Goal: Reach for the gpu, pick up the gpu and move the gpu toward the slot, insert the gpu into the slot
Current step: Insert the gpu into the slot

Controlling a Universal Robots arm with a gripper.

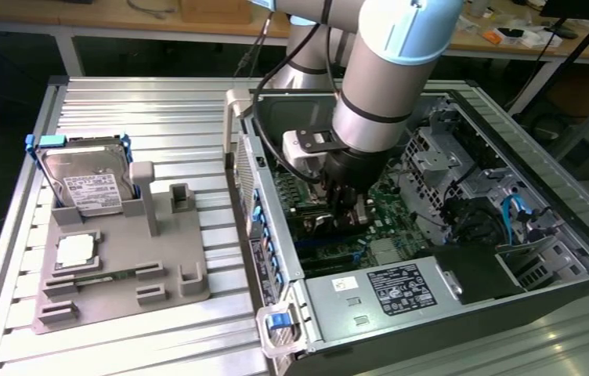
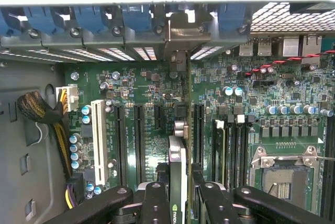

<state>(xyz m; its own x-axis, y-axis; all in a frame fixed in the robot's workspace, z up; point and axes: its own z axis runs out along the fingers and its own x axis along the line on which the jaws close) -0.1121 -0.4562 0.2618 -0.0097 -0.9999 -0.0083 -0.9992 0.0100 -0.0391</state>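
I see the fingers [image 2: 178, 203] clamped on the gpu [image 2: 178, 182], held edge-on over the motherboard [image 2: 146, 85] inside the open computer case [image 1: 545, 196], ribbed metal tabletop [image 1: 138, 102], wooden workbench [image 1: 96, 16] behind.

A ribbed metal table [image 1: 128, 98] of silvery slats carries everything. Toward nine o'clock in the exterior view a grey fixture plate [image 1: 128, 258] lies flat on it, holding a hard drive [image 1: 91, 188] upright in a blue frame and a small square chip [image 1: 75, 249]. Toward three o'clock the opened computer case [image 1: 431, 235] rests directly on the slats.
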